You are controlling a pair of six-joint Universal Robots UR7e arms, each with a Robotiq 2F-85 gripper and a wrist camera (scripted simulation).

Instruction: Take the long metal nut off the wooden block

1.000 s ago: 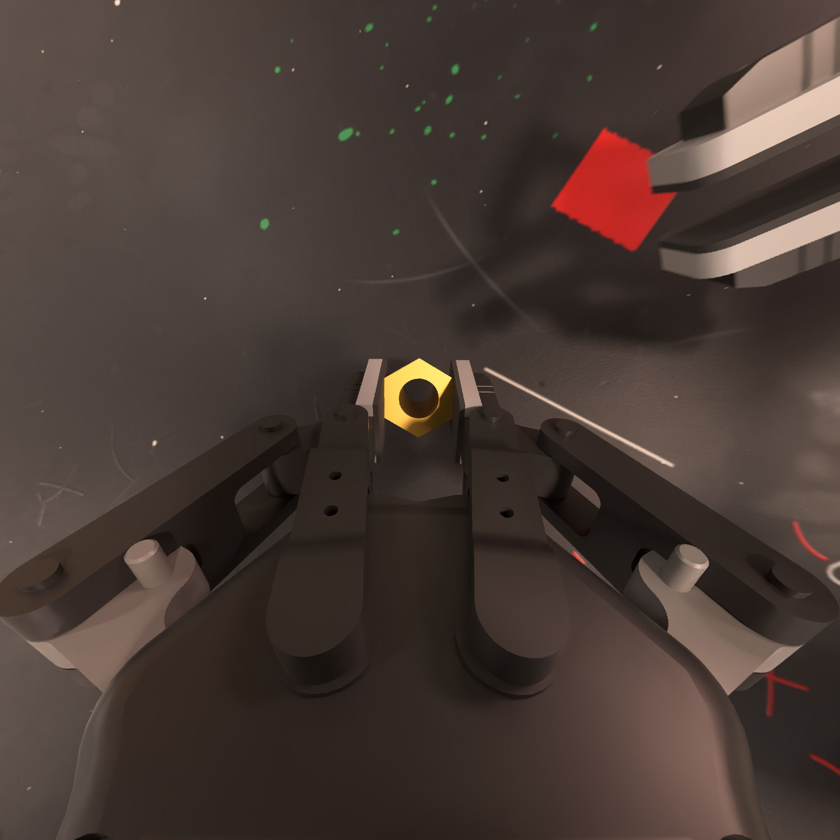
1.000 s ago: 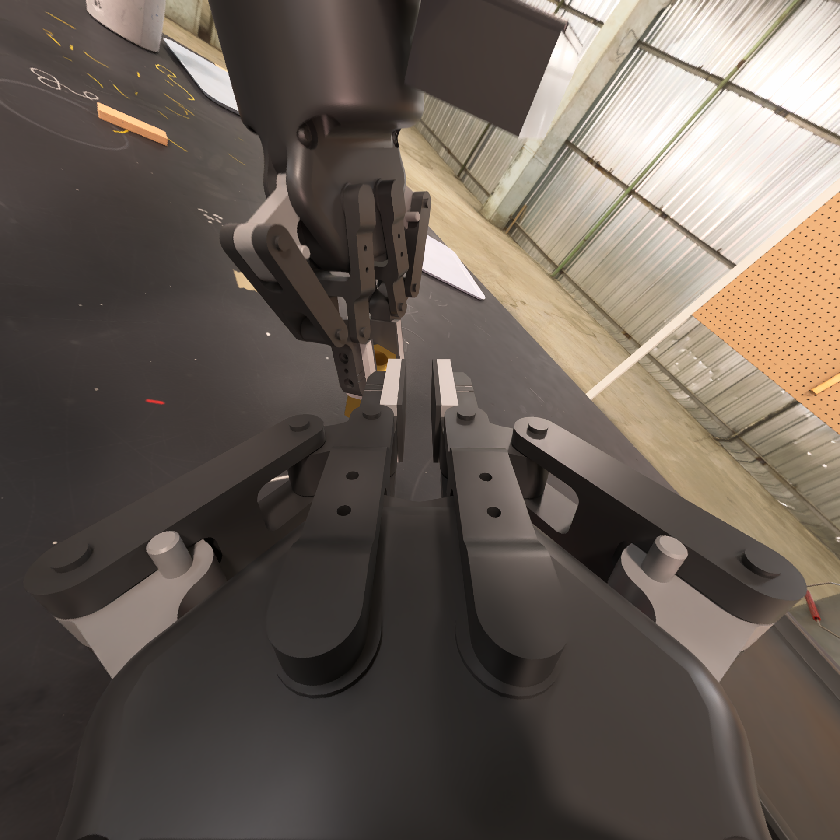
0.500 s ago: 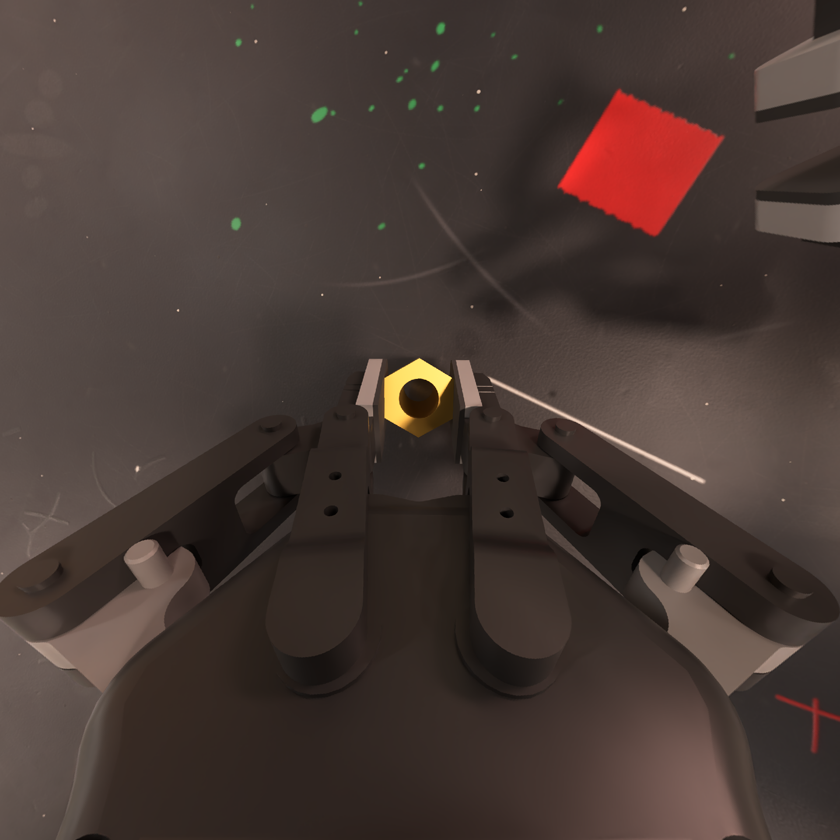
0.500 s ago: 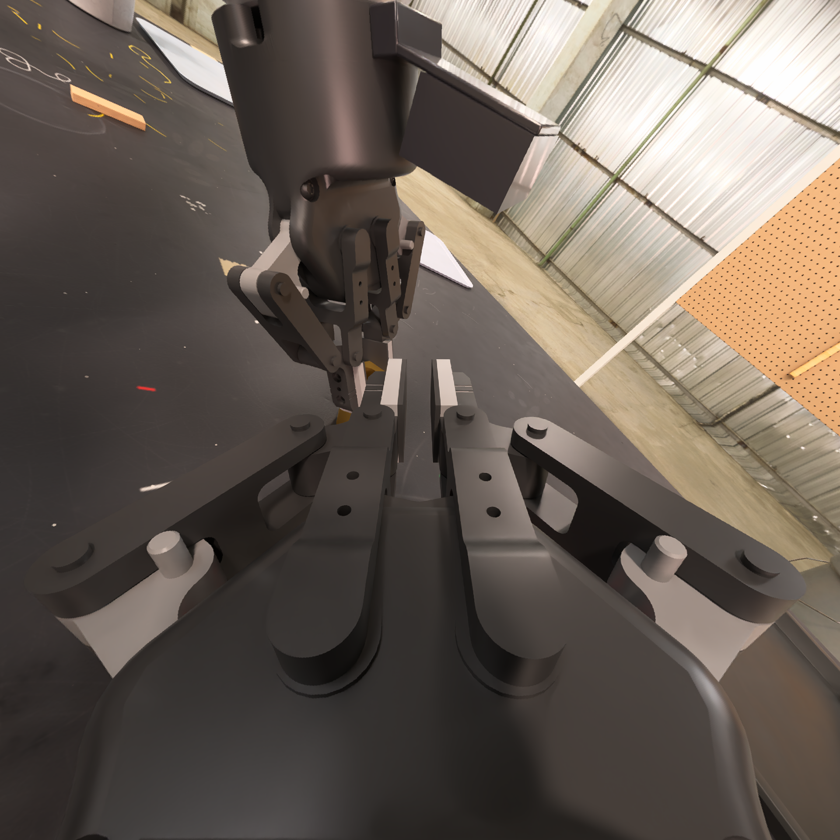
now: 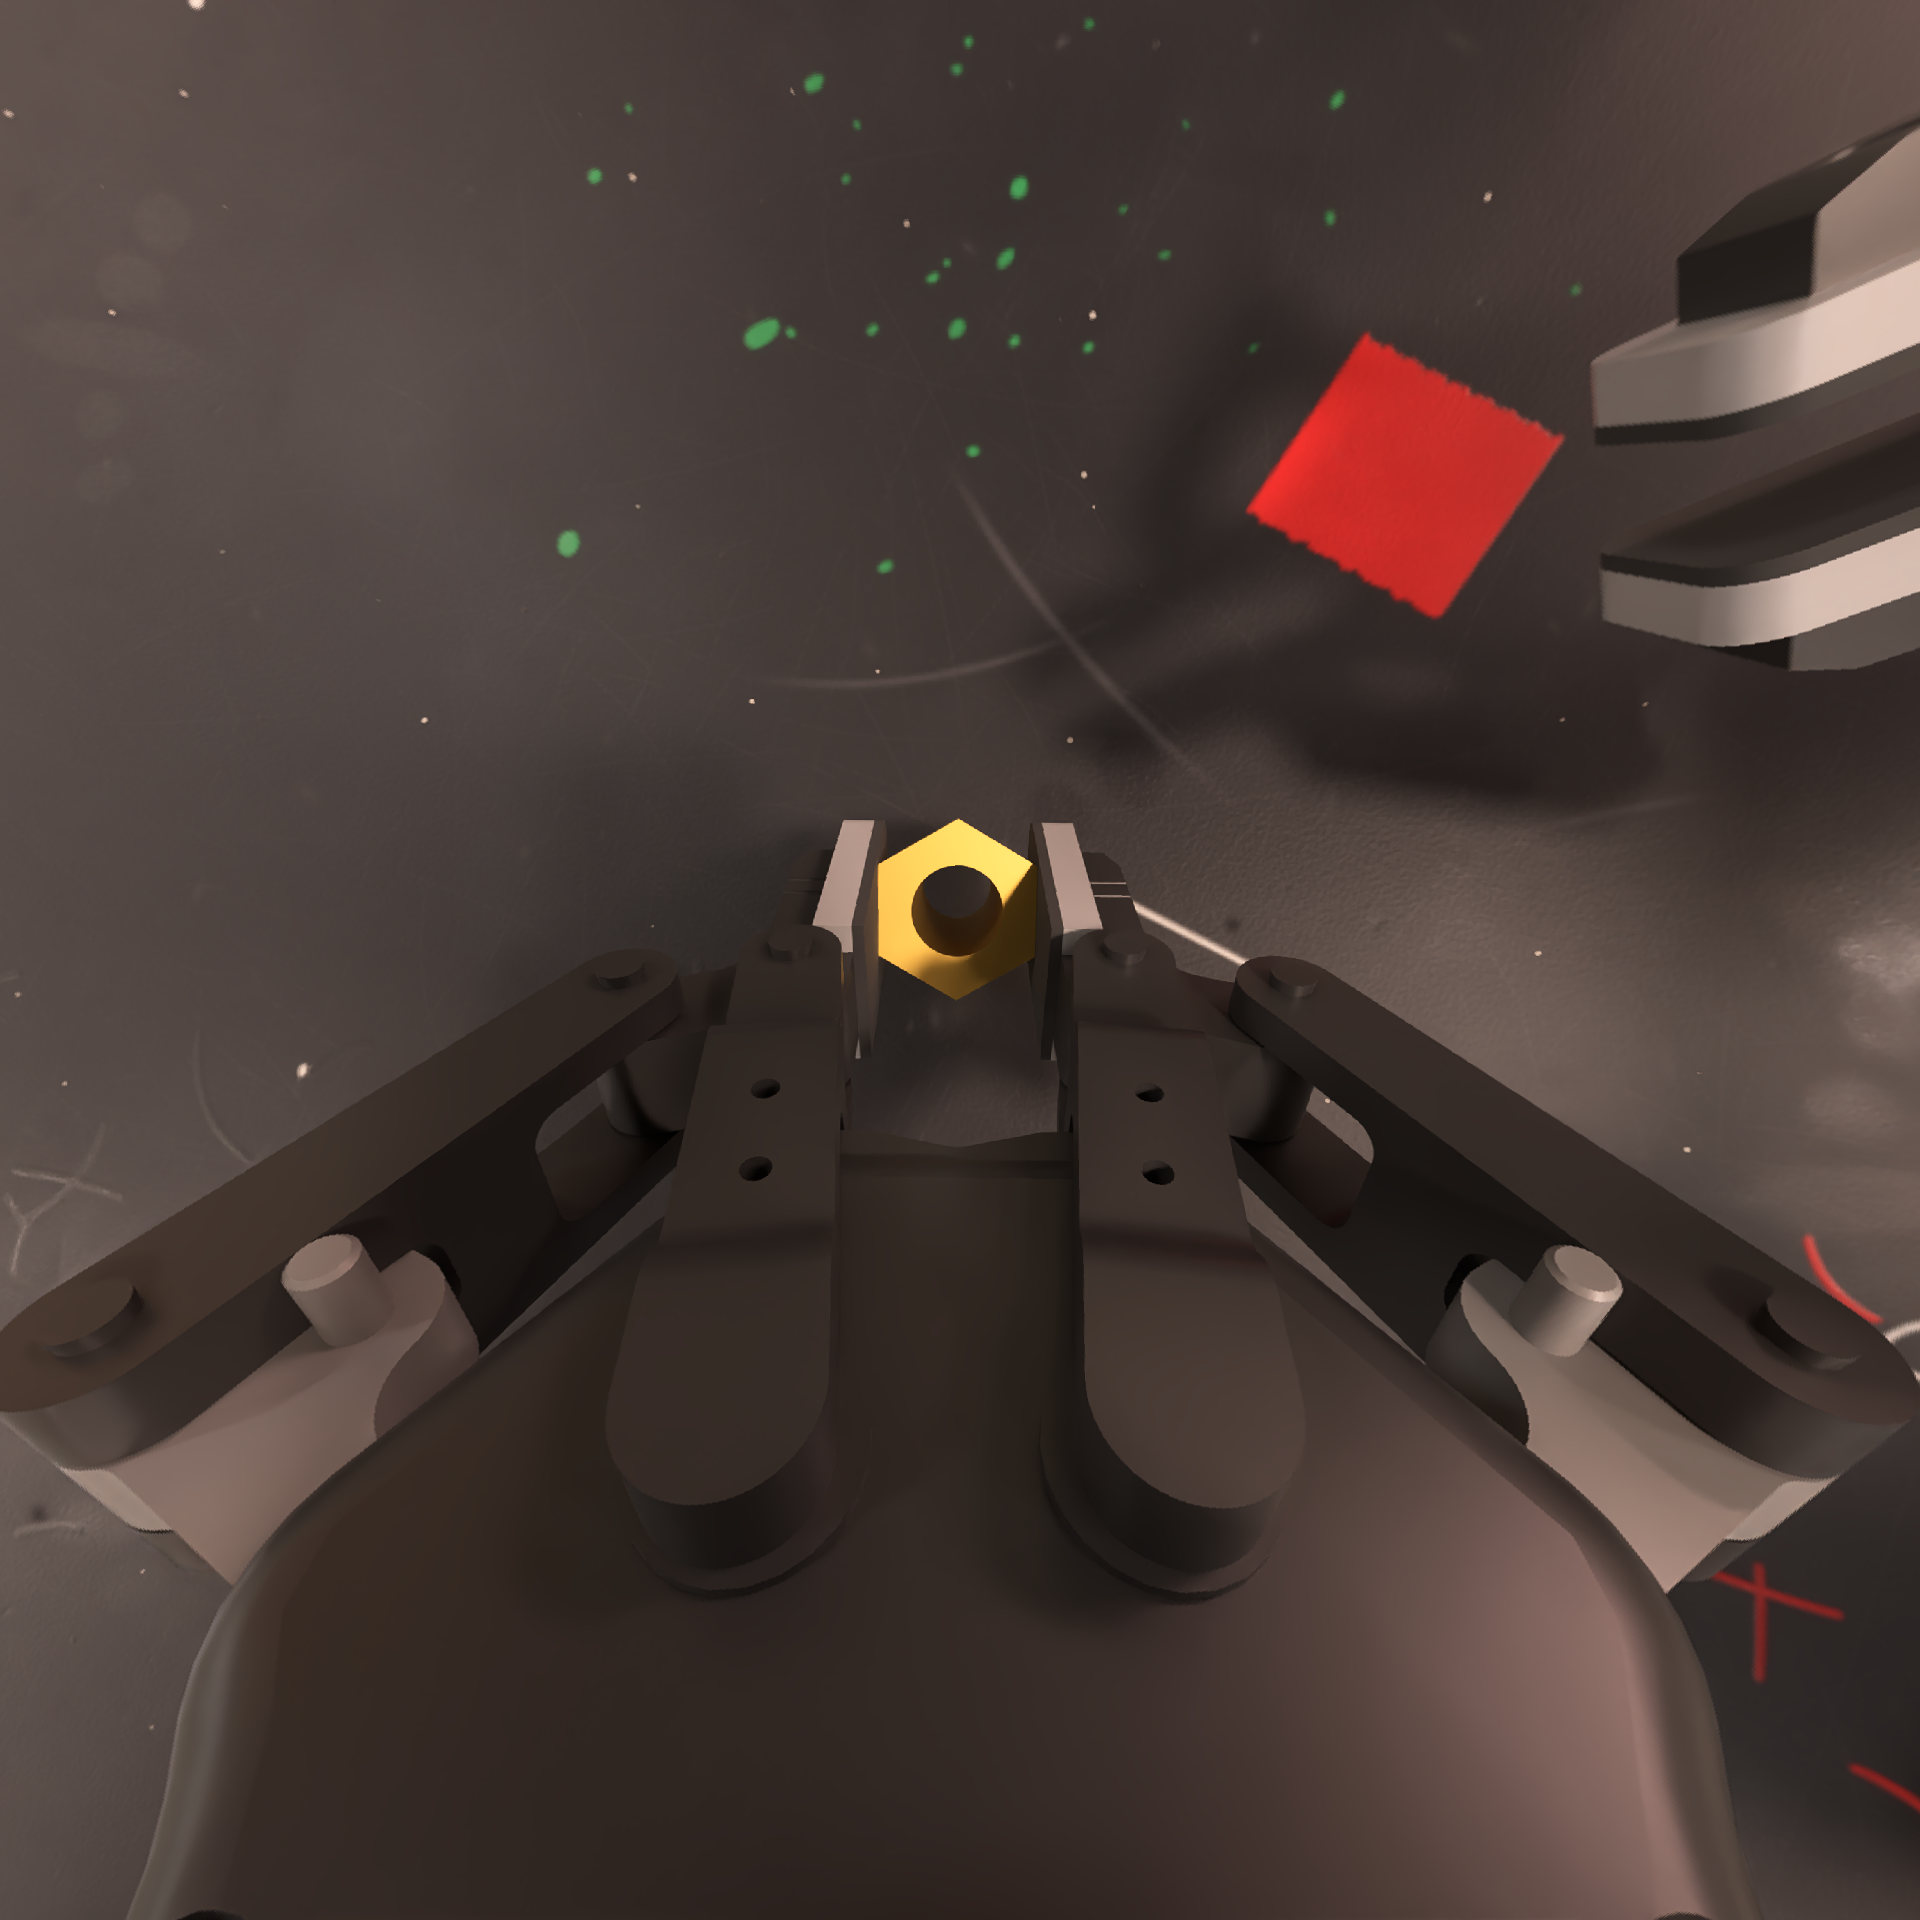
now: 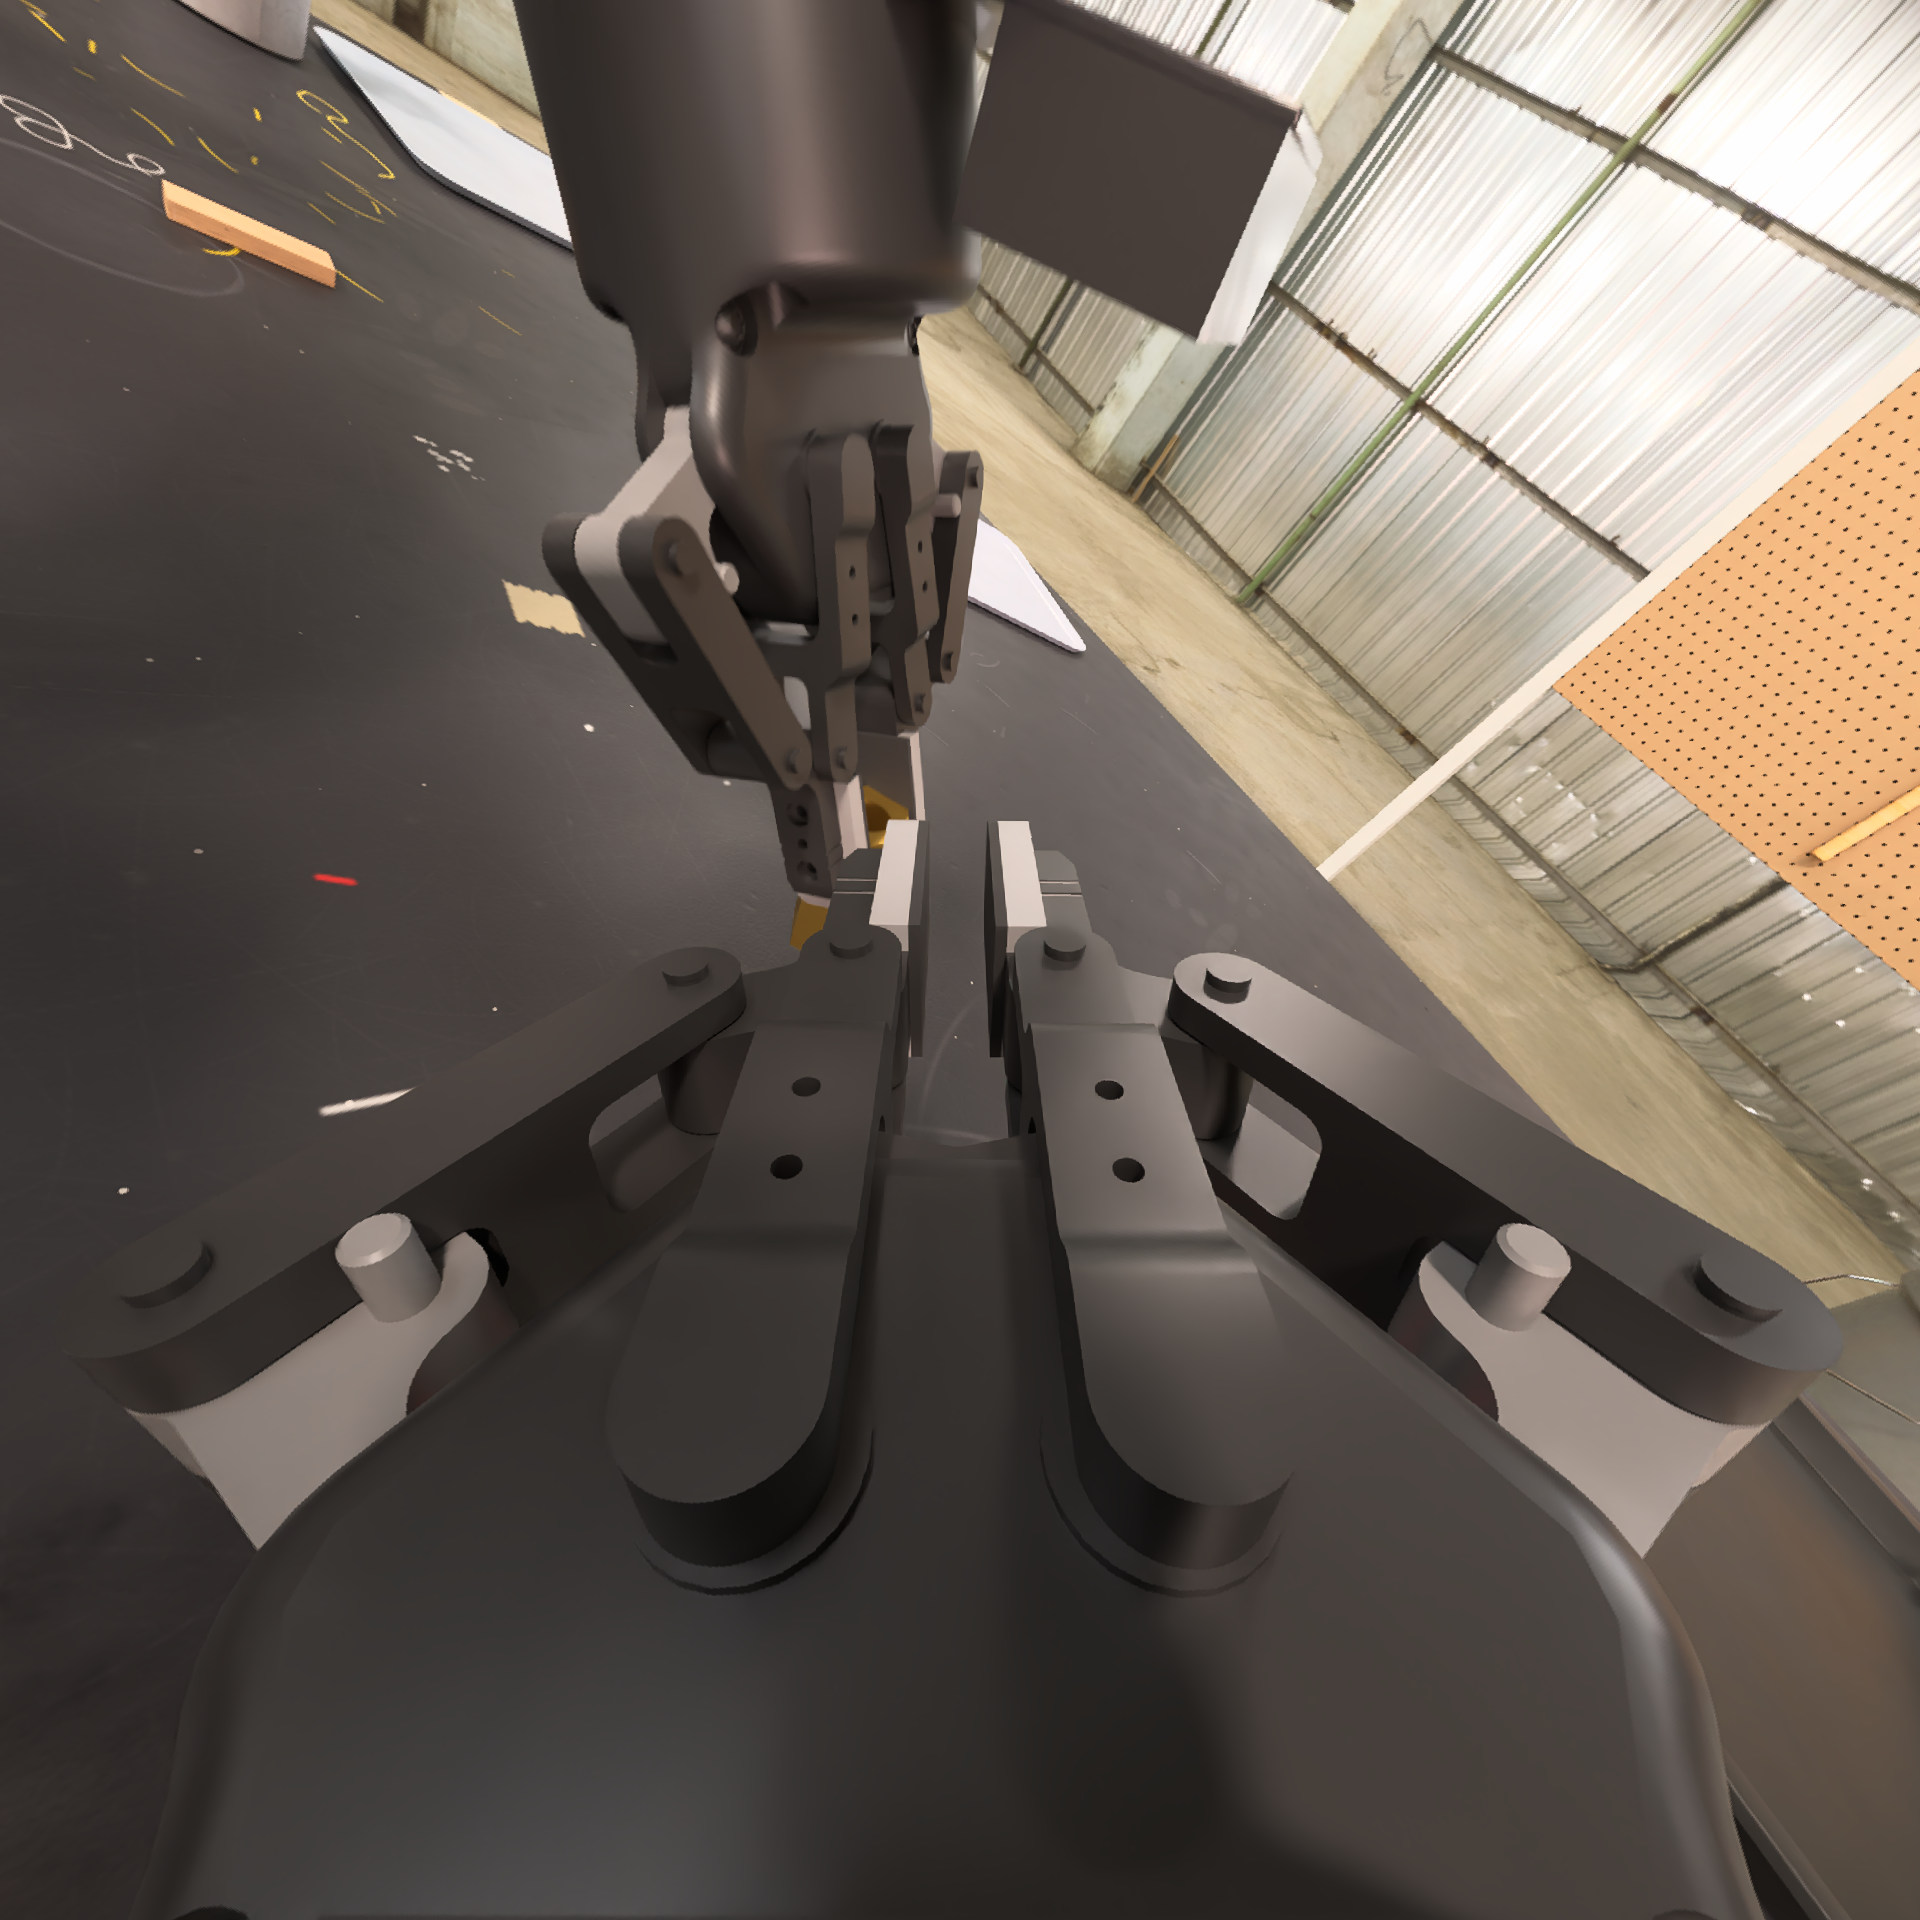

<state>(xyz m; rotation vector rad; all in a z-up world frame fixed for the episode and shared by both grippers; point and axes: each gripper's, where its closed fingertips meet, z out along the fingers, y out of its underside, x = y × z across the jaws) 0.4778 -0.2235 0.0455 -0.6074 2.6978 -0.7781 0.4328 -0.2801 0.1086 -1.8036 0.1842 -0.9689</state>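
Note:
My left gripper [image 5: 956, 894] is shut on the golden hex nut [image 5: 956, 909], gripping two opposite flats, with the nut's bore facing the camera. It holds the nut above the dark table. In the right wrist view the left gripper [image 6: 862, 831] hangs just beyond my own fingertips, with the nut [image 6: 883, 805] showing between its pads. My right gripper [image 6: 956, 873] is empty, its pads a narrow gap apart. It also shows at the upper right of the left wrist view [image 5: 1605, 499]. The wooden block [image 6: 249, 231] lies flat far off at the upper left.
A red square patch [image 5: 1403, 473] and green paint specks mark the dark tabletop [image 5: 416, 623]. A tan tape patch [image 6: 540, 606] and a white sheet [image 6: 1023, 603] lie near the table's far edge. Beyond it are a concrete floor and corrugated walls.
The left gripper keeps its hold on the nut. The right gripper's fingers slid toward the right edge of the left wrist view, then came back in. The left gripper now looks slightly farther away in the right wrist view.

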